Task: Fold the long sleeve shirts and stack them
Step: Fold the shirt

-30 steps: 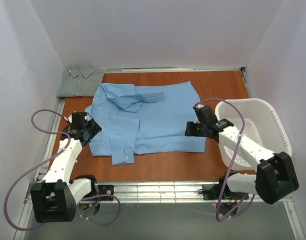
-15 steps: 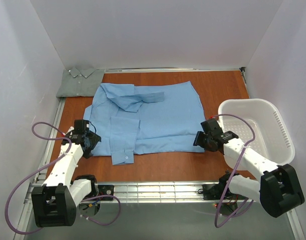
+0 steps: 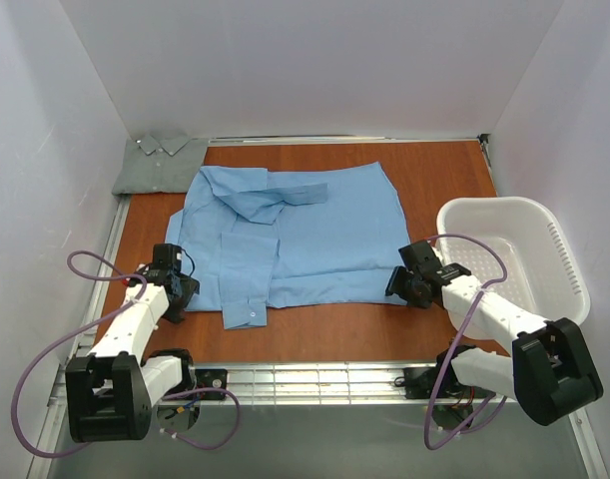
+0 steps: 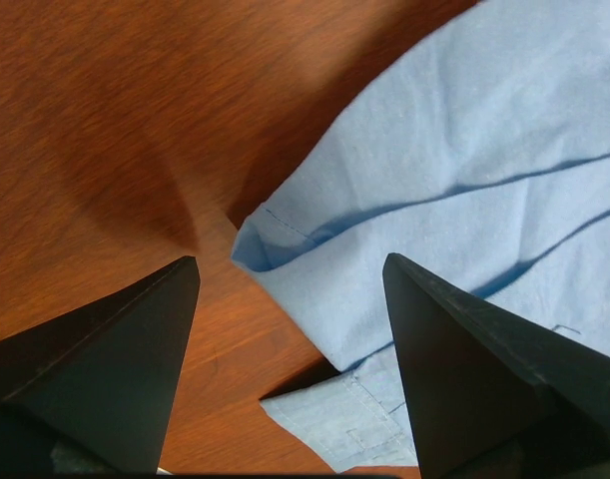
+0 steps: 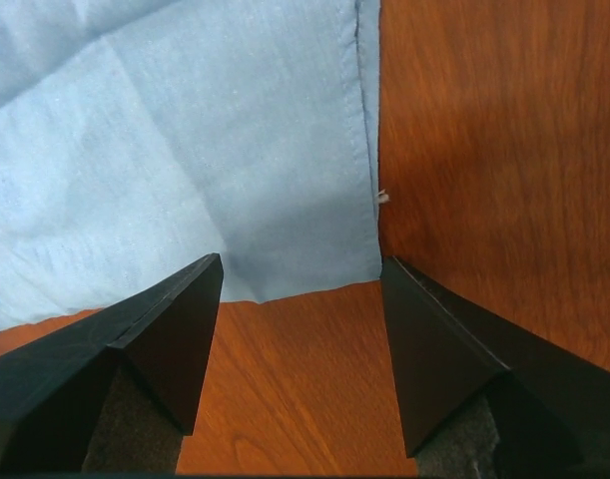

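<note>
A light blue cloth button-front shirt (image 3: 314, 239) lies spread flat across the middle of the worktop (image 3: 444, 185), one long sleeve folded over its front; a muted grey-green collared cloth shirt (image 3: 160, 168) sits folded in the far left corner.

One shirt (image 3: 314, 235) is plain light blue, and the other shirt (image 3: 157, 168) is a dull grey-green. The surface (image 3: 444, 180) is red-brown wood with thin dark lines, and the basket (image 3: 562, 257) is white with rows of little slots. The left arm (image 3: 135, 324) and right arm (image 3: 489, 309) are white with black parts and purple cables (image 3: 45, 359), and the left gripper (image 4: 290, 259) and right gripper (image 5: 302, 259) have black fingers.
</note>
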Motion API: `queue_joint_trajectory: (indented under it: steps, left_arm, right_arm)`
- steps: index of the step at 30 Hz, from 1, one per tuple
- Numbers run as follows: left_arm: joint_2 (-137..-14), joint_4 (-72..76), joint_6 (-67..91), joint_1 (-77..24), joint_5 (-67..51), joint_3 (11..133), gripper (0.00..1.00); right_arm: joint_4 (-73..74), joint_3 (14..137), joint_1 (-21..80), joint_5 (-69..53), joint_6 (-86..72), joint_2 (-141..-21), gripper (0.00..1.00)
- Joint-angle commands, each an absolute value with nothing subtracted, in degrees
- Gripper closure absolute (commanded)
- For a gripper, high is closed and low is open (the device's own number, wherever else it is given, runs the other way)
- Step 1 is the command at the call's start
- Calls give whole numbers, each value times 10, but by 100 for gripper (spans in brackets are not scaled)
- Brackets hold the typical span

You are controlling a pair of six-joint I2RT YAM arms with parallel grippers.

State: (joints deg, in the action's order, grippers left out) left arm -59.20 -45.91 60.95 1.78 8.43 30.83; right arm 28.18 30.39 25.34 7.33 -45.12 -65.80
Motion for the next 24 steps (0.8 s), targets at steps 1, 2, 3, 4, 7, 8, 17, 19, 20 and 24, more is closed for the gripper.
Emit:
queue_joint_trajectory:
  steps: [1,2,3,4,7,8,17,19,20,24]
  left_arm:
    - [-609,-454,626,21,107,301,30]
    - [-618,-451,626,21,106,301,32]
    - [-629,-448,626,21,103,302,36]
    - [-635,-446,625,21,102,303,38]
    - [-646,-437,620,21,99,308,45]
    - [-648,-434,615,20,99,308,48]
    - [-668,-421,595,21,88,312,88]
    - [-661,-426,584,21,91,322,100]
    - [-658,-428,581,21,94,327,100]
    - [-645,-443,565,21,109,363,100]
  right_arm:
    - [287,301,250,70,-467,-672,39]
    - [288,303,250,69,-467,-675,40]
    - [288,303,250,67,-466,-679,41]
    - [290,304,250,66,-466,-685,41]
    - [295,312,250,67,-462,-692,43]
    - [294,314,250,70,-461,-694,44]
    - [294,334,250,61,-435,-731,93]
    - [300,346,250,66,-424,-713,99]
    - [306,351,250,69,-415,-707,99]
    - [328,373,250,83,-396,-676,99]
